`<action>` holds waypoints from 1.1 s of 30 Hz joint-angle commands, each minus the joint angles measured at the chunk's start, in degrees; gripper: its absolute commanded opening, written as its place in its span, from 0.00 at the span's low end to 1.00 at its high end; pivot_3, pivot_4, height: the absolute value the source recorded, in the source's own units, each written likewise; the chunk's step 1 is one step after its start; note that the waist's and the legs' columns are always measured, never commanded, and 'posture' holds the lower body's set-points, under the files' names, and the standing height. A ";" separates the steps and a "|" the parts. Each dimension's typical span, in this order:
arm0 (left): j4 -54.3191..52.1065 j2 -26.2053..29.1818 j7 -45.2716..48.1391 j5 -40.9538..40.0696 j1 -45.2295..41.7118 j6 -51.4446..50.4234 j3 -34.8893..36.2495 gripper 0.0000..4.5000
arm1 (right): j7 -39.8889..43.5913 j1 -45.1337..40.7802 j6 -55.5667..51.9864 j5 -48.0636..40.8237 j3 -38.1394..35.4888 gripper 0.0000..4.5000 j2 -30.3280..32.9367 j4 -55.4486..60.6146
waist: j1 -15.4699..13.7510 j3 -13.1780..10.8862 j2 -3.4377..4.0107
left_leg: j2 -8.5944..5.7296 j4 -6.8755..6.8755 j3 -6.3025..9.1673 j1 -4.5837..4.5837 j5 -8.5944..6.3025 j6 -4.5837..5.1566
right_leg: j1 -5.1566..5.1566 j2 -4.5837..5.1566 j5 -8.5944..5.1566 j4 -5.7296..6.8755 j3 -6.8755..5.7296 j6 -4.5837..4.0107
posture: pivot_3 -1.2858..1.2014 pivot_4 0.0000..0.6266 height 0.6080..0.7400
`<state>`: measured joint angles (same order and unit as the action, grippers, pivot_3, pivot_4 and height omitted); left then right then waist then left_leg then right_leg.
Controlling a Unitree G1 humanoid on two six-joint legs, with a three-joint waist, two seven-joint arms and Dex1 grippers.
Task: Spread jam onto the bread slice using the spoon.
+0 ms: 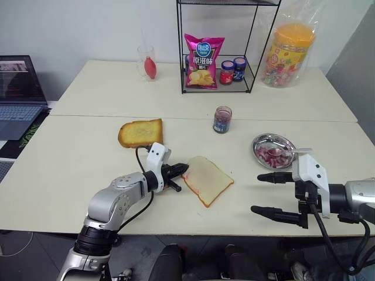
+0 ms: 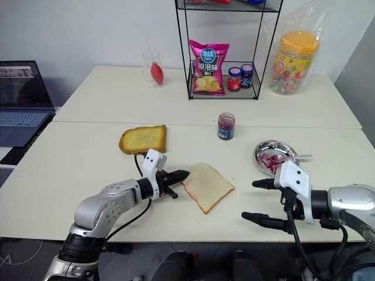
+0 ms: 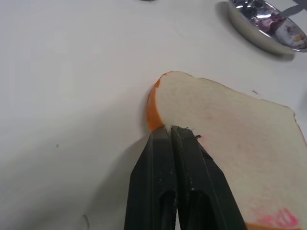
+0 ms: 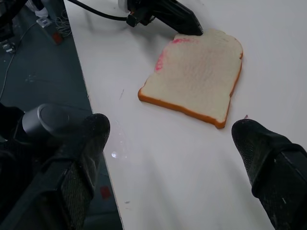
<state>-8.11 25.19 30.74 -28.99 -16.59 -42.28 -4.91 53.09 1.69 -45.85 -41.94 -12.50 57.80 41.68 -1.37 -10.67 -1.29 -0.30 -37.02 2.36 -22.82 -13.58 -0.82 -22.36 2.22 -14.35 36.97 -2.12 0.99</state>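
Laptop (image 1: pixel 20 96) keys and screen sit at the far left edge of the head view, beside the pale worktop (image 1: pixel 76 170). Moving right, we see a clear glass with something red inside (image 1: pixel 147 63) in the upper part of the frame, and below it a golden toasted slice (image 1: pixel 140 133) lying flat. Just under that toast, our left tool (image 1: pixel 179 170) points rightward with its two black fingers pressed together, holding nothing; their tips meet the upper-left corner of the bread slice (image 1: pixel 208 179). From the left wrist we see the same closed tips against the tan crust at that corner.

The bread slice lies flat near the centre of the frame, slightly below the middle, with a faint pink-red smear along its left edge. Above it, a wire rack (image 1: pixel 218 58) holds a pink snack bag (image 1: pixel 203 61) and two small jars with red and blue lids (image 1: pixel 233 70). In front of the rack stands the jam (image 1: pixel 222 119) in its small clear jar, upright and well apart from the bread.

Further right we find a shiny metal dish (image 1: pixel 273 150) with pinkish pieces in it, and the spoon (image 1: pixel 296 152) resting on its right rim. A large bagged yellow-lidded jar (image 1: pixel 287 52) stands at upper right. At lower right, our right tool (image 1: pixel 266 194) hangs over the worktop with fingers spread wide and empty.
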 commanded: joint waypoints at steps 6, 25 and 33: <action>2.33 -0.39 -0.53 2.35 -3.21 3.28 3.77 0.00 | -3.35 -2.86 3.49 2.67 3.75 1.00 -3.68 -0.05 | 0.05 -0.01 -0.01 | 0.01 0.00 0.02 0.00 0.00 0.00 | -0.01 -0.02 0.01 0.02 -0.03 0.02 | 0.52 0.24 1.00; 4.01 -2.63 2.70 5.51 -5.82 4.57 -0.02 0.26 | -3.28 -2.02 5.45 4.73 4.83 1.00 -4.70 -0.57 | 0.03 -0.01 -0.01 | -0.02 -0.01 0.02 -0.02 0.00 0.00 | 0.00 -0.01 0.02 0.00 -0.03 0.06 | 0.52 0.24 1.00; 3.15 -1.23 1.92 7.93 -5.65 7.59 3.04 0.60 | -3.82 -2.02 4.78 4.32 4.44 1.00 -4.69 -0.25 | 0.04 -0.01 -0.01 | -0.01 -0.01 0.02 -0.02 0.00 0.00 | 0.00 -0.02 0.03 0.00 -0.02 0.07 | 0.52 0.24 1.00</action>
<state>-2.36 22.83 32.86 -21.42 -21.96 -36.56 -4.13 49.63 -0.21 -41.49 -37.21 -7.36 53.22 40.03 -1.33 -10.68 -1.31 -0.31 -37.03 2.38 -22.84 -13.58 -0.82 -22.36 2.20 -14.32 36.98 -2.14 1.06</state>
